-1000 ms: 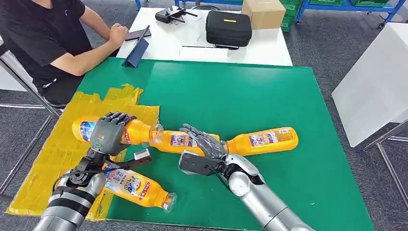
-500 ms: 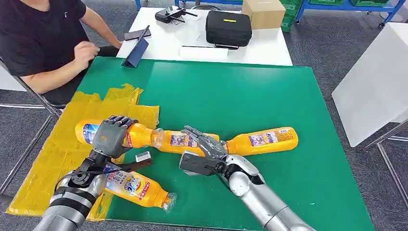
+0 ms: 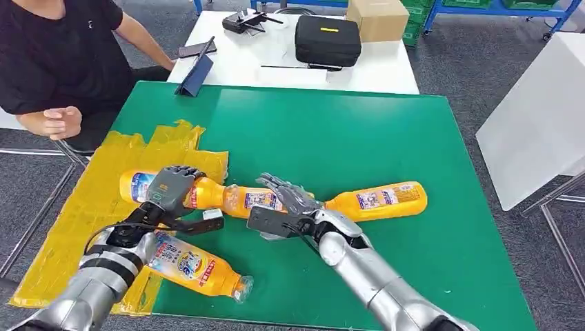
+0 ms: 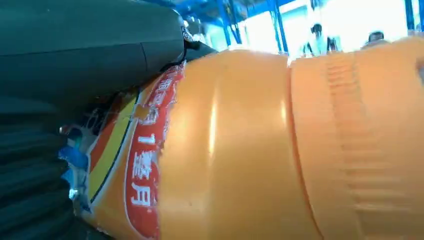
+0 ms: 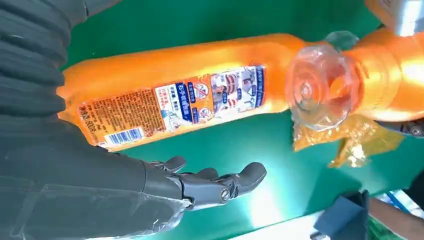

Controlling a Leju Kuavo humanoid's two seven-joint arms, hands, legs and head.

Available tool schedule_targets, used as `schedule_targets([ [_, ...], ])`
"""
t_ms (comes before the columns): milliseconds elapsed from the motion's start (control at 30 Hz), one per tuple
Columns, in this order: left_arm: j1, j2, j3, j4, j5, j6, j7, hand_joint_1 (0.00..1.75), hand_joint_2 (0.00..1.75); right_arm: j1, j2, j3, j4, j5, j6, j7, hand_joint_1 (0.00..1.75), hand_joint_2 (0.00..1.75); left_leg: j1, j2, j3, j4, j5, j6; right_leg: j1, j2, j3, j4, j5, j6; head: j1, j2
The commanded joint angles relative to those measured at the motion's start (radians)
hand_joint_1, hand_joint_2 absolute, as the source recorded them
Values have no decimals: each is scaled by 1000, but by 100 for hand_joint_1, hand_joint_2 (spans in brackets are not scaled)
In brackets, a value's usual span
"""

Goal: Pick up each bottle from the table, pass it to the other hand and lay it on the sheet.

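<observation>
Head view: high, facing forward and down over the green table (image 3: pixel 359 138). Left wrist view: pressed close against an orange bottle (image 4: pixel 240 150). Right wrist view: close above the table, turned sideways. All three share the bottles at the table's near middle.

Glossy orange plastic bottle (image 3: pixel 376 200), clear cap; crinkled shiny yellow sheet (image 3: pixel 90 207); matt green table (image 3: pixel 345 131).

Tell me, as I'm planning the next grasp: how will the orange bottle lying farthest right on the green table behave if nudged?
The rightmost bottle lies on its side, round-bodied, so it would probably roll. Its glossy plastic looks stiff and perhaps slippery.
</observation>
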Motion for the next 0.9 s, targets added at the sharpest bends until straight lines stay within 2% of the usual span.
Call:
schedule_targets([
  [33,-132,-55,-27,210,96,-34,-48,0,175,-120,33,44,294,62,-41,10,0,175,1,-3,-1,1,1,-1,1,-3,0,0,0,-1,0,0],
  [300,-113,-47,-26,192,119,-33,-52,0,175,-120,28,43,275,80,-28,24,0,175,1,-1,-3,1,0,0,1,-1,-3,1,0,-1,0,0],
  [700,-128,-64,-26,193,159,-45,-86,0,175,-143,44,33,360,107,-37,66,0,175,1,-1,-4,2,0,0,1,-2,-3,0,0,-1,0,0],
  [900,-135,-99,10,172,295,-110,-199,0,175,-177,59,15,472,168,-63,126,0,175,1,-4,-5,2,1,0,1,-4,-3,1,0,-1,0,0],
])
